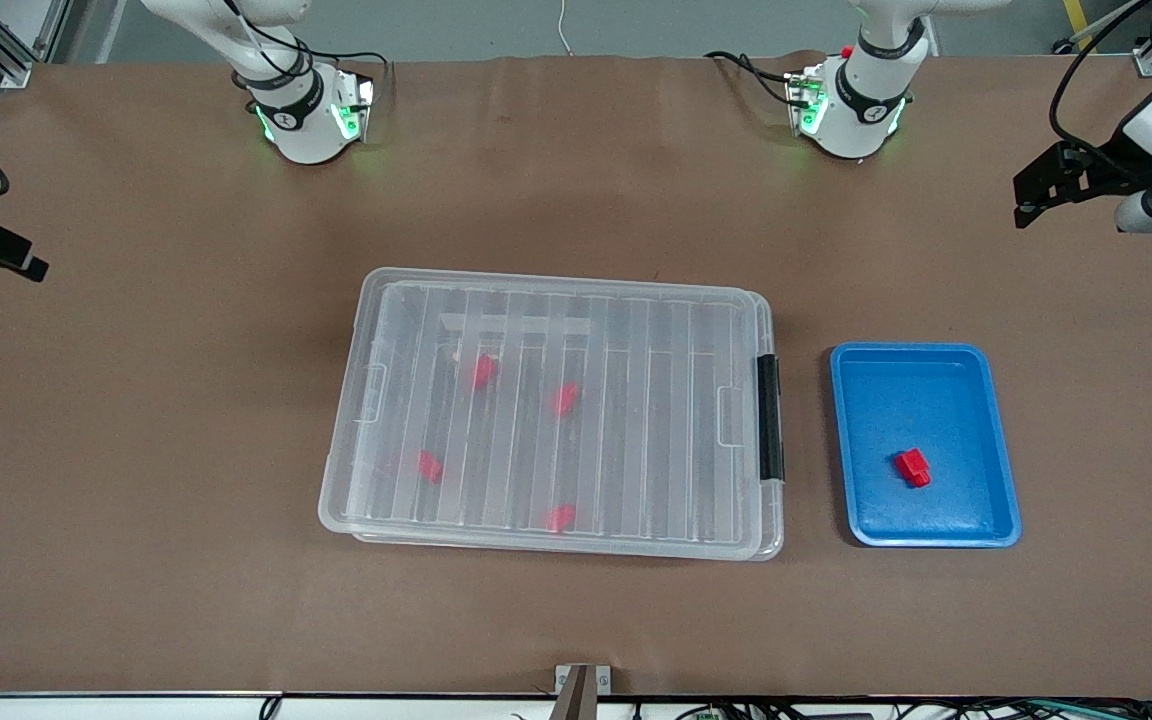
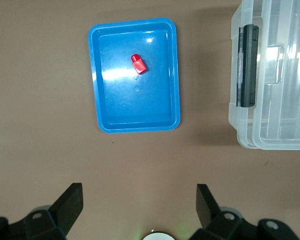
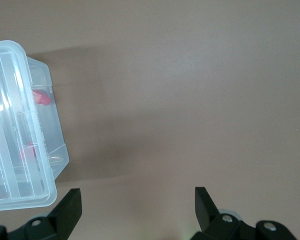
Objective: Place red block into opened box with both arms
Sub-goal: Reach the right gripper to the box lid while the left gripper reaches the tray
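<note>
We have not begun: the clear ribbed-lid plastic box (image 1: 551, 410) sits shut and latched, so opening comes first. Our left gripper (image 2: 137, 210) hangs empty, jaws wide, well short of the tiny stepped red block (image 2: 138, 64) in the shallow blue tray (image 2: 102, 75). Our right gripper (image 3: 137, 210), equally wide and empty, hovers off the box's corner. Four red pieces (image 1: 481, 371) blur beneath the lid.
</note>
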Controlling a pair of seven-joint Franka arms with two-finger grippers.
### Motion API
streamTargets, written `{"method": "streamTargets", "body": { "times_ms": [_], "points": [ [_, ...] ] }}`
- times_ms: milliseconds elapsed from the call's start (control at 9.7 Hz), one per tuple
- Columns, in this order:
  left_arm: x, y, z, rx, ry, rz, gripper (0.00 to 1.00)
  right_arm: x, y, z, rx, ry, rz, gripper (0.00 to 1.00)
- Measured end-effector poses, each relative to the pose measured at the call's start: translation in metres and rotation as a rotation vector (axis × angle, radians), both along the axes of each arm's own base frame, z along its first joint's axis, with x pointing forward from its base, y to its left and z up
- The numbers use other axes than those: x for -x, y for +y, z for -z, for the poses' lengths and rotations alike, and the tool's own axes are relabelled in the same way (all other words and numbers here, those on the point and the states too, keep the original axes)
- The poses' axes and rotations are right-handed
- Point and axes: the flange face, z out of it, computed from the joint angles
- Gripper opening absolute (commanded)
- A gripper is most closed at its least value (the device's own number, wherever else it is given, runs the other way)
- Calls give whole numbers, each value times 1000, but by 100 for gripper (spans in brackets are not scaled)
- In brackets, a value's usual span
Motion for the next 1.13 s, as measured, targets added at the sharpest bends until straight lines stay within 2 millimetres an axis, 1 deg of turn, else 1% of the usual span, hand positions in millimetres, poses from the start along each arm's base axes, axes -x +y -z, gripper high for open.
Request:
{"method": "streamTargets", "body": {
  "times_ms": [309, 412, 515, 619, 722, 825, 928, 1031, 1134],
  "points": [
    [-4, 4, 0, 1, -1, -13, 100, 0, 1, 0, 0, 1, -4, 100],
    [-11, 5, 8, 1, 8, -18, 100, -1, 9, 1, -2, 2, -22, 100],
    [-23, 6, 23, 2, 19, -23, 100, -3, 30, 5, -4, 10, -59, 100],
    [-41, 7, 47, 3, 30, -26, 100, -10, 63, 19, -5, 19, -114, 100],
    [-63, 10, 78, 4, 41, -32, 100, -26, 102, 49, -4, 10, -139, 100],
    [-86, 13, 116, 6, 44, -35, 100, -45, 140, 90, -6, -12, -132, 100],
    [-106, 14, 157, 4, 34, -32, 100, -58, 178, 137, -13, -25, -121, 100],
    [-121, 14, 199, -3, 15, -23, 100, -65, 210, 181, -17, -18, -122, 100],
    [-130, 15, 236, -8, 2, -15, 100, -68, 231, 216, -12, 2, -137, 100]
  ]
}}
